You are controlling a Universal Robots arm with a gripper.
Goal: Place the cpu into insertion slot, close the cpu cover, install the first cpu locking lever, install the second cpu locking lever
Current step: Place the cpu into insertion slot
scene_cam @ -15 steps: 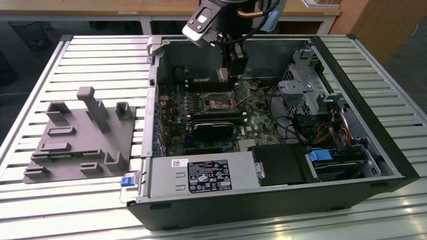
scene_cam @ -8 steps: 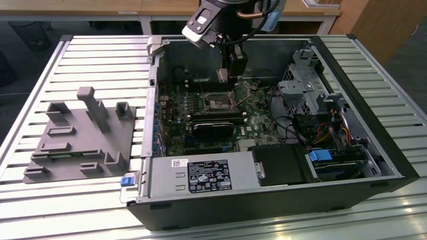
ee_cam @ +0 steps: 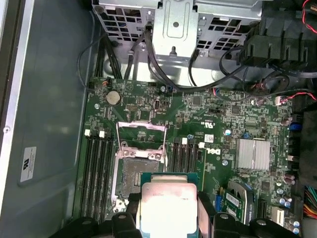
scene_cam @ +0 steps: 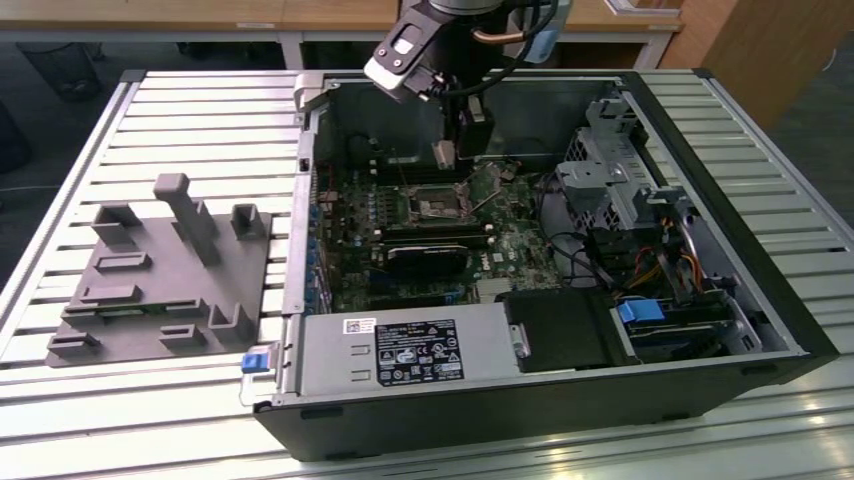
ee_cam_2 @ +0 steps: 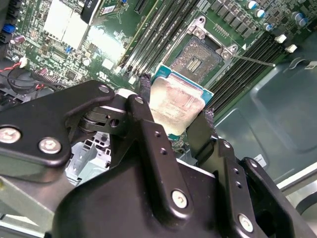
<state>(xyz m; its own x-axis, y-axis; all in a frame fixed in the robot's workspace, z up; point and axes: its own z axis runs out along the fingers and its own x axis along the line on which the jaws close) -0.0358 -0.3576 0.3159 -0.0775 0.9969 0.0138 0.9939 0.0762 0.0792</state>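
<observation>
Slatted metal tabletop (scene_cam: 187, 120) carrying an open black computer case (scene_cam: 534, 420), with a grey moulded fixture (scene_cam: 160, 270) just beside it on the exterior view's left. Inside the case, a green circuit board (ee_cam: 208, 114) facing up, a black graphics card (scene_cam: 427, 258) across its middle and a grey power supply (scene_cam: 400, 352) along the near wall. Arm reaching down into the case from the far side. Jaws closed on the cpu (ee_cam_2: 176, 101), black fingers (ee_cam_2: 148, 134) clamping two opposite edges, dull silver top face plain in both wrist views. Held in the air above the board, touching nothing else, close over the insertion slot (ee_cam: 136, 176). Slot bare, dark centre and silvery frame exposed. Cpu cover (ee_cam: 141, 135) swung up and open, standing off one end of the slot. Thin locking lever (ee_cam_2: 252, 60) sticking out to one side of the socket. Long black memory slots (ee_cam: 96, 173) flanking the socket on both sides.
</observation>
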